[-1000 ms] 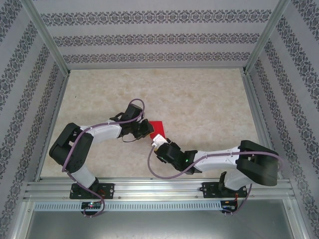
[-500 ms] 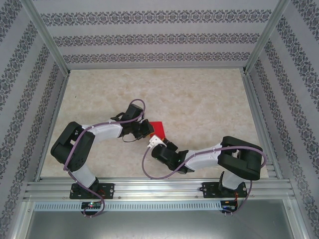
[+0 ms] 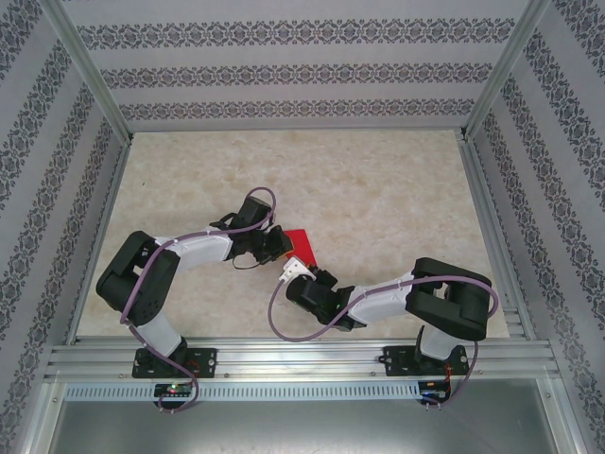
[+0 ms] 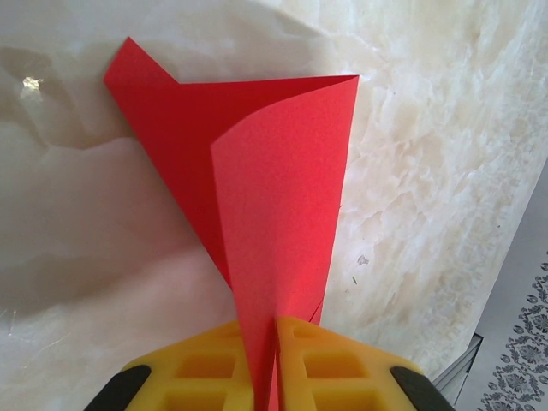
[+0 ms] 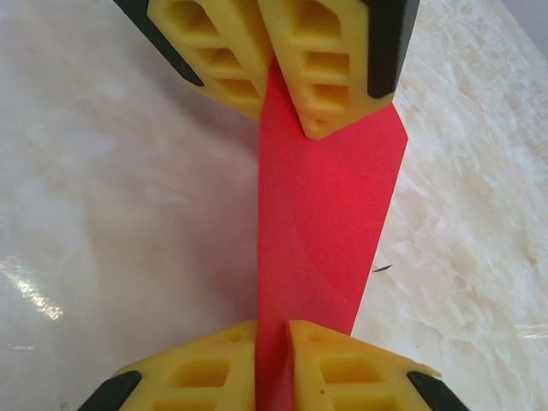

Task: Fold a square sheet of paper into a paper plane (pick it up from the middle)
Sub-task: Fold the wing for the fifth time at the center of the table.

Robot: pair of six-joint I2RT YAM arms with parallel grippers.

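From above, a broad pale marbled surface (image 3: 378, 180), boxed in by patterned walls (image 3: 302, 76) and an aluminium frame (image 3: 284, 357). On it, the left arm (image 3: 142, 279) bent in from the left and the right arm (image 3: 444, 303) folded low from the right, both reaching toward the middle of the near half. Between their tips, just a small corner of the red paper sheet (image 3: 302, 242), with the left fingers (image 3: 280, 244) and right fingers (image 3: 304, 270) crowded against it; grip too small to judge from that height. Closer in, from the left wrist: the sheet (image 4: 282, 205) curled into a loose cone, one flap arching over the other, far corners spread wide over the marbling, narrow end pinched between the left fingers (image 4: 300, 342). From the right wrist, a different side: the same sheet (image 5: 321, 214) stretched as a tall red band, lower end between the closing right fingers (image 5: 304, 347), upper end gripped by the left fingers (image 5: 317, 94) opposite. The left pair squeezed down to paper thickness, the right pair still closing, nothing but red paper between the yellow pads. Tips facing each other, apart, the paper bridging the gap. Hard to tell whether any edge of the paper touches the surface.
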